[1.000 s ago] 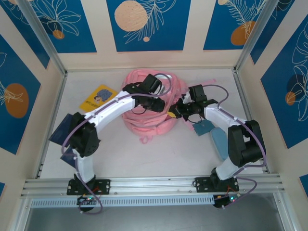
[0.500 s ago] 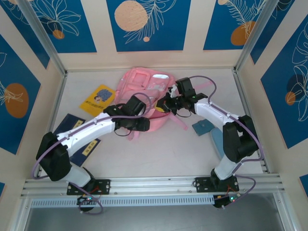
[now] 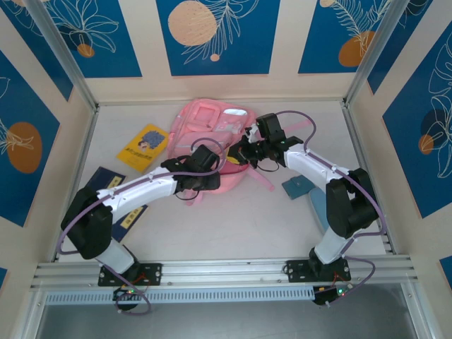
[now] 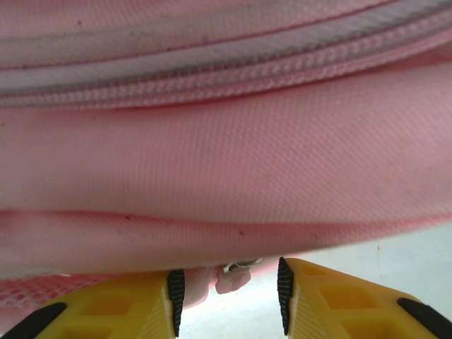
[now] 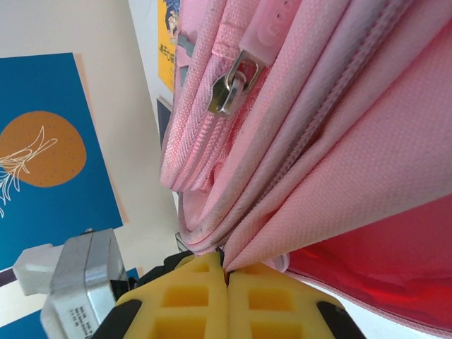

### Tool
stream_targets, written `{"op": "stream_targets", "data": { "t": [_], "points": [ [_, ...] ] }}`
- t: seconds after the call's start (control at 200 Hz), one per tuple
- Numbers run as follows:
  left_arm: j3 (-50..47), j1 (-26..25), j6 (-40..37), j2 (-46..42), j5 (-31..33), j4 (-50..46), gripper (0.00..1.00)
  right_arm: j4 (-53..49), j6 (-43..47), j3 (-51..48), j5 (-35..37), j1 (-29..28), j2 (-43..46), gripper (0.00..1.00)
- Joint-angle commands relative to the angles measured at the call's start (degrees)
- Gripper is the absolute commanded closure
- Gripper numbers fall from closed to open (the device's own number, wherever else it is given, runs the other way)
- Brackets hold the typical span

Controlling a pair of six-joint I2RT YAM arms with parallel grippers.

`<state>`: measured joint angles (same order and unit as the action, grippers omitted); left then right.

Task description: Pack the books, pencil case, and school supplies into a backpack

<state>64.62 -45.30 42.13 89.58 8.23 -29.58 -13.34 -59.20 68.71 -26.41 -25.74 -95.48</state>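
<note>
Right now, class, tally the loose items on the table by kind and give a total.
backpack: 1
books: 3, the yellow book and the two navy books
pencil case: 1
teal flat piece: 1
Total: 6

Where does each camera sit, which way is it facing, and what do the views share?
Top external: above and behind the arms, looking down on the table; both arms show, left gripper and right gripper at the backpack.
Left wrist: on the left arm, facing the backpack's side close up; its yellow fingers stand apart.
Right wrist: on the right arm, looking along the backpack's zip; its fingers pinch a fold.
Shared: top and right wrist both catch the yellow book.
</note>
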Motion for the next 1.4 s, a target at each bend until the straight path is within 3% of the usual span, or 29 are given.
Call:
{"op": "stream_targets", "data": {
  "t": [0.0,0.13,0.44,0.71,0.865,0.98,1.225,1.395],
  "points": [
    [0.78,-0.20,-0.04,1.25,1.90,1.81,0.60,2.71,-0.52,2.31,-4.00,-0.54,1.35,1.00],
    [0.32,-0.14,-1.38,1.64,1.39,3.76,0.65,2.45,0.08,2.27,-4.21,-0.63,1.61,1.00],
    [0.39,-0.18,-3.01,1.12,1.67,2.47,0.92,2.05,0.78,2.21,-3.30,-0.54,2.07,1.00],
    [0.20,-0.30,-2.84,0.15,-1.28,2.15,0.95,1.92,0.97,1.83,-2.63,-0.59,1.94,1.00],
    [0.46,-0.25,-2.58,1.67,-0.94,2.46,0.82,2.21,0.71,1.58,-2.96,-0.56,1.82,1.00],
    [0.77,-0.25,-2.31,2.89,-0.41,3.44,0.81,2.90,-0.12,1.37,-4.30,-0.56,2.10,1.00],
    [1.50,-0.18,-2.24,3.43,0.84,3.59,0.92,3.25,-0.64,0.53,-4.62,-0.41,3.02,1.00],
    [2.15,-0.15,-2.36,1.87,0.55,-1.16,1.00,-2.45,2.66,0.21,1.11,0.22,3.75,1.00]
  ]
}}
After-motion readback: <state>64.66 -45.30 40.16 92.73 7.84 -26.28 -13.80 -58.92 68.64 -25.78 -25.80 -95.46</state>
